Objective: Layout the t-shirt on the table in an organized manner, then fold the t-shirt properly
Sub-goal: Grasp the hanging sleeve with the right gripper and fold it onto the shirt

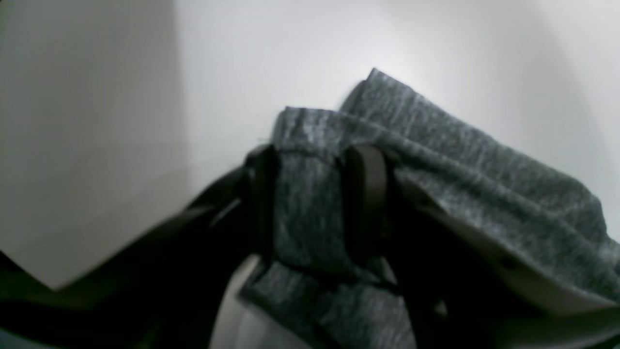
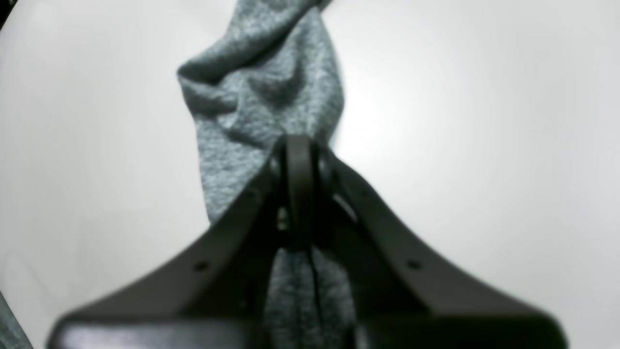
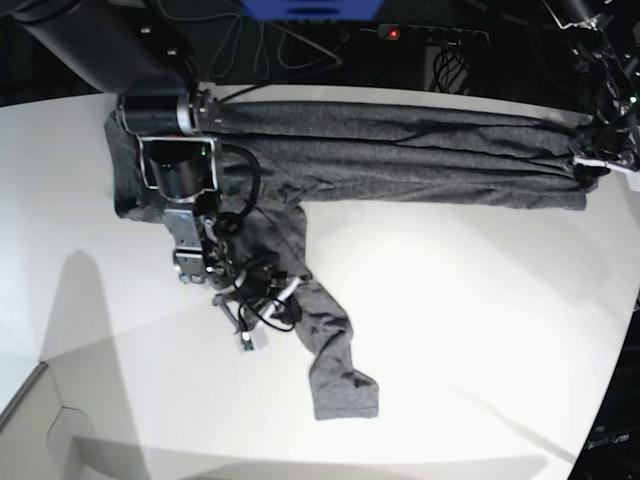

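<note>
Two pincers, each closed on the grey t-shirt

Two arms work over the white worktop (image 3: 480, 330), and each pincer has cloth between its jaws.

The right pincer (image 2: 300, 145) is pressed fully together. In the right wrist view its two dark jaws meet in one narrow line, and a fold of the t-shirt (image 3: 400, 150) is pinched there; grey cloth shows above the jaw tips and also below them, between the black arms of the pincer. In the base view this pincer (image 3: 275, 300) sits on the sleeve part of the shirt, which runs from the left end of the shirt body down toward the near edge of the worktop and ends in a crumpled hem.

The left pincer (image 1: 315, 160) stands about half open, but it is not free: a thick bunch of the shirt fills the gap between the two jaws, and the cloth is in contact with both of them. More cloth hangs over the jaw on the right side of that view. In the base view this pincer (image 3: 590, 165) is at the far right corner of the worktop, at the right end of the shirt.

The shirt body lies as a long wrinkled band along the far edge of the worktop, from the left arm's side to the right arm's side.
</note>
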